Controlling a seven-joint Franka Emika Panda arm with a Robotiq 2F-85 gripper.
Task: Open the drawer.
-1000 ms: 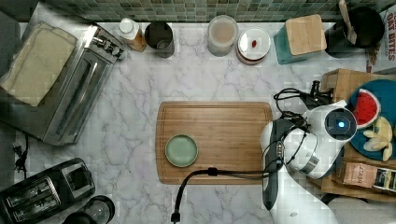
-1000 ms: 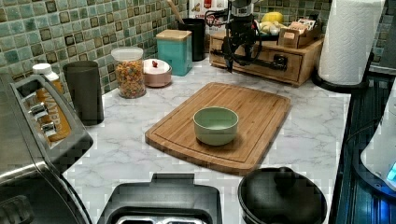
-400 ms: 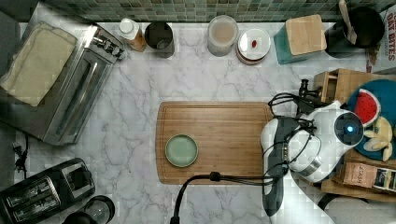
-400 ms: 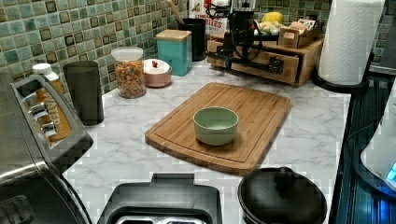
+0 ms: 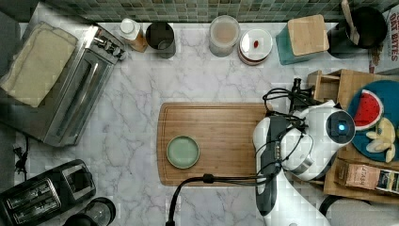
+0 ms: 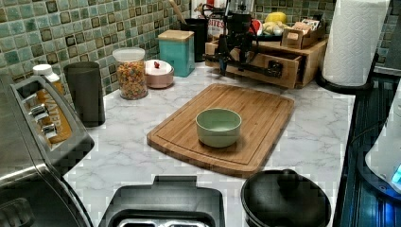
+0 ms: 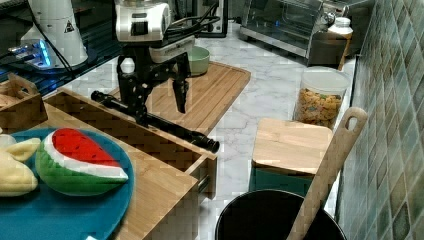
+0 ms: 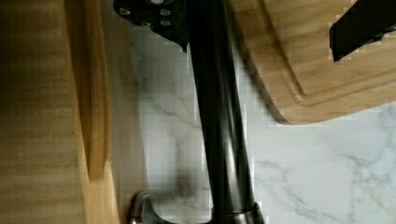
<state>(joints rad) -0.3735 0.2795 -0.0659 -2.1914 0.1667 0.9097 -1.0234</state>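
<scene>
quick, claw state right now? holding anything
Claw: open, one finger behind the drawer's black handle and the other in front, not clamped on it.

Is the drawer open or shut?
Open partway. The drawer sticks out from its wooden cabinet, showing its inside; the gripper straddles its black handle.

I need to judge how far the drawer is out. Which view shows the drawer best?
The right view: the drawer is seen from above, pulled out, its inside showing, with the pincer open at the black handle. The left view shows its front from afar. The top view shows one corner; the wrist view, the handle.
</scene>
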